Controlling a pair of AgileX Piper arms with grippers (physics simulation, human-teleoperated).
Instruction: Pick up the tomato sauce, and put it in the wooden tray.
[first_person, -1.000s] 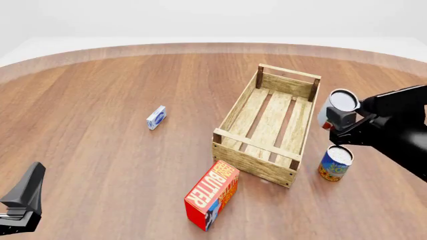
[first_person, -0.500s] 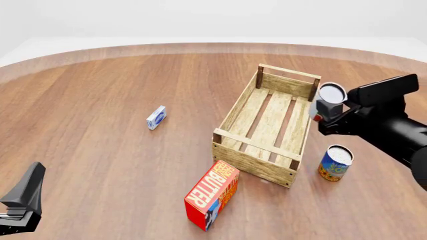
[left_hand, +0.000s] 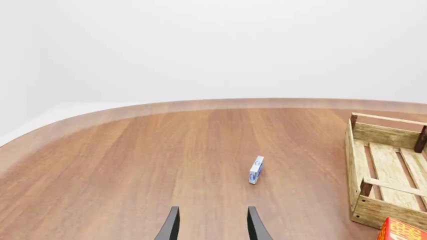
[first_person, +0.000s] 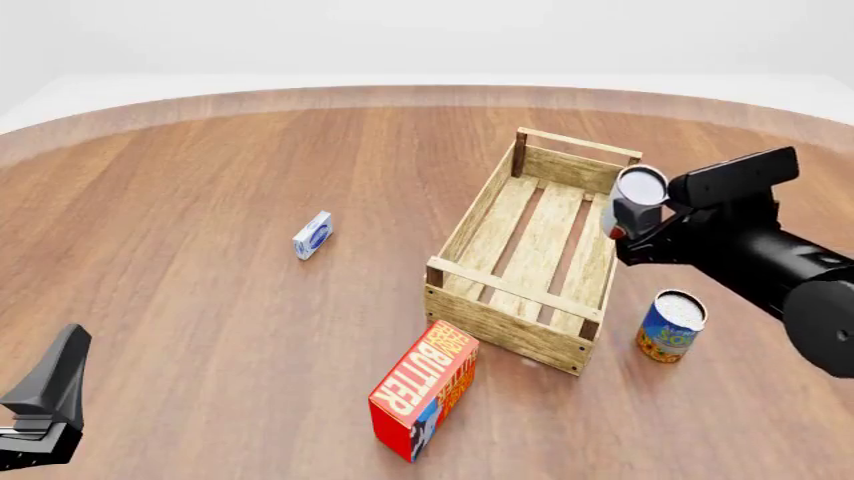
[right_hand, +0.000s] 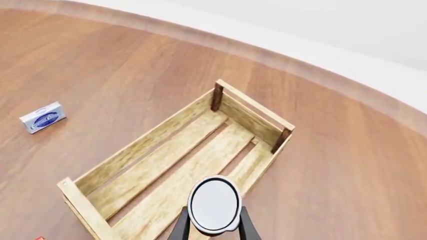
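Wood-grain bench (first_person: 200, 200) with a rounded far edge fills the scene under a plain white backdrop. Right end effector (first_person: 627, 222) is clamped on the tomato sauce (first_person: 637, 198), a small cylinder with a silvery top, held above the right wall of the slatted light-wood wooden tray (first_person: 534, 250); its label is mostly hidden. Nearby stand a blue-and-orange can (first_person: 670, 326), a red box reading "BUTTER" (first_person: 424, 388), and a small blue-white packet (first_person: 312, 235) with unreadable print. Left end effector (left_hand: 212, 225) hangs with fingers apart, empty.

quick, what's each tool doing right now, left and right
Left tool: open, holding nothing, low near the table.
Right tool: shut on the tomato sauce, held above the wooden tray.
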